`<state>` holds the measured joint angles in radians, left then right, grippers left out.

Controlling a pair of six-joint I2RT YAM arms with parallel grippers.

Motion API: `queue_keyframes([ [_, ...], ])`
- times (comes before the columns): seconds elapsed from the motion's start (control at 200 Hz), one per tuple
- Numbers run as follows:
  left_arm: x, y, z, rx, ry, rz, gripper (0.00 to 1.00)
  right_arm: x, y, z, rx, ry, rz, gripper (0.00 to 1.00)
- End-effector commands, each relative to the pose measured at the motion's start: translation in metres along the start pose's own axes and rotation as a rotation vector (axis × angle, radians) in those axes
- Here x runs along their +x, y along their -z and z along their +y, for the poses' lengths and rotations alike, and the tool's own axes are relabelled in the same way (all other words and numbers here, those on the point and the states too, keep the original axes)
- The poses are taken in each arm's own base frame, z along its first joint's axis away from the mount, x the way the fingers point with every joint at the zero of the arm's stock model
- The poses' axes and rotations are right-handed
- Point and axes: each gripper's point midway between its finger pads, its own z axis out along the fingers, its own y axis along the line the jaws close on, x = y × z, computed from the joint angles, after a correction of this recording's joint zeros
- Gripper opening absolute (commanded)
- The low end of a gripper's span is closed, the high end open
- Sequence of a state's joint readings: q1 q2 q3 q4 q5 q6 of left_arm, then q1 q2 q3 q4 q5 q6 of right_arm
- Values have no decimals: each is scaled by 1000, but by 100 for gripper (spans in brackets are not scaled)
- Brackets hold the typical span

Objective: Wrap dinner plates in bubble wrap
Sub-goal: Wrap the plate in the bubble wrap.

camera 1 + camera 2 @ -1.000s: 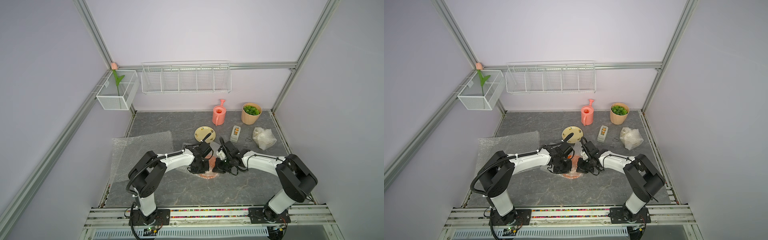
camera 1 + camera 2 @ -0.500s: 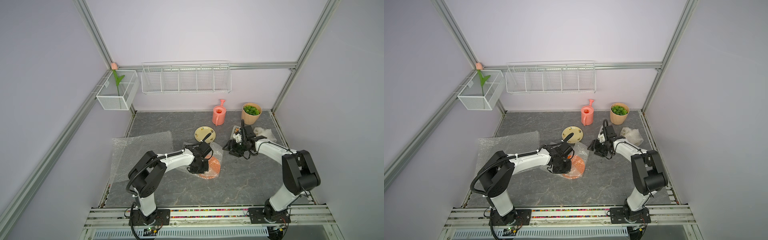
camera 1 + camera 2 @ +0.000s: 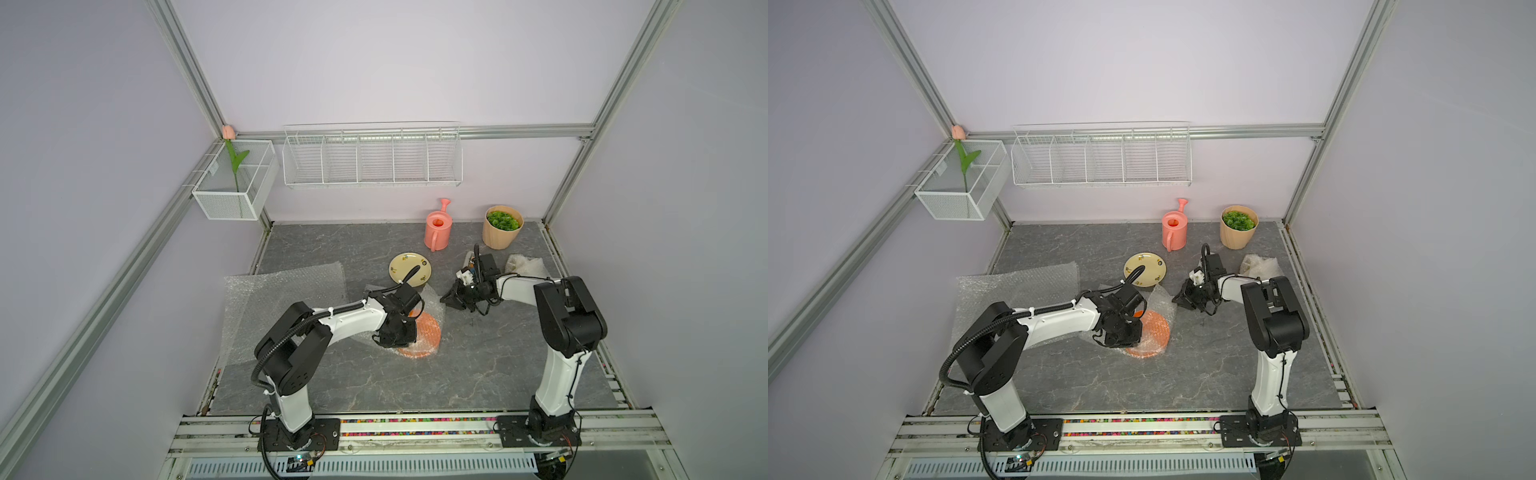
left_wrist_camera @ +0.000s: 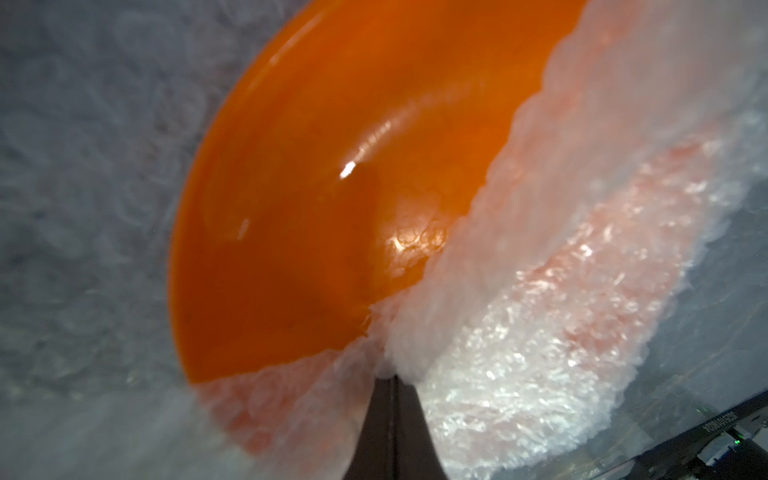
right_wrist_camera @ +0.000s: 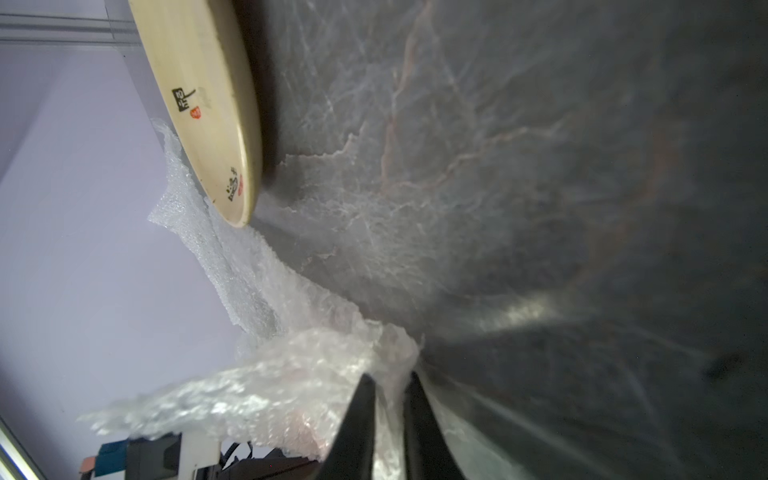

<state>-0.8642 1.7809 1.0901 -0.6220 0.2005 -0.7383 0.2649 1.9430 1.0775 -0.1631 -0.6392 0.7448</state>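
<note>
The orange plate (image 3: 426, 337) (image 3: 1154, 334) lies on a sheet of bubble wrap (image 3: 432, 305) whose edges are folded partly over it. My left gripper (image 3: 395, 341) (image 4: 390, 379) is at the plate's near-left rim, shut on a bunched fold of wrap (image 4: 540, 316), with the bare orange plate (image 4: 332, 187) beyond it. My right gripper (image 3: 446, 298) (image 5: 388, 384) is closing on the sheet's raised far-right corner (image 5: 291, 374). The cream plate (image 3: 409, 268) (image 5: 208, 104) lies bare just behind.
A spare sheet of bubble wrap (image 3: 282, 299) lies flat at the left. At the back right stand a pink watering can (image 3: 437, 226) and a potted plant (image 3: 502, 226), and a crumpled wrap bundle (image 3: 524, 266) lies there too. Wire baskets (image 3: 372, 156) hang on the back wall.
My right gripper left the plate, swung to the back right and opened. It came back and is closing on the wrap's far-right corner. That flap fell open meanwhile. The left gripper stayed put.
</note>
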Motion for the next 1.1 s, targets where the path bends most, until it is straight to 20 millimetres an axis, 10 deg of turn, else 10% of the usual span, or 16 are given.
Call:
queue_keyframes([
  [0.0,14,-5,16,-46,3,40,0,-9,9,7,-18,25,-63,7],
  [0.43,-9,1,9,105,65,39,0,93,75,61,-51,279,-39,7],
  [0.77,-12,-2,8,150,83,57,0,183,14,62,-2,354,127,7],
  [1.095,3,-12,10,187,90,104,0,170,-40,36,158,310,104,7],
])
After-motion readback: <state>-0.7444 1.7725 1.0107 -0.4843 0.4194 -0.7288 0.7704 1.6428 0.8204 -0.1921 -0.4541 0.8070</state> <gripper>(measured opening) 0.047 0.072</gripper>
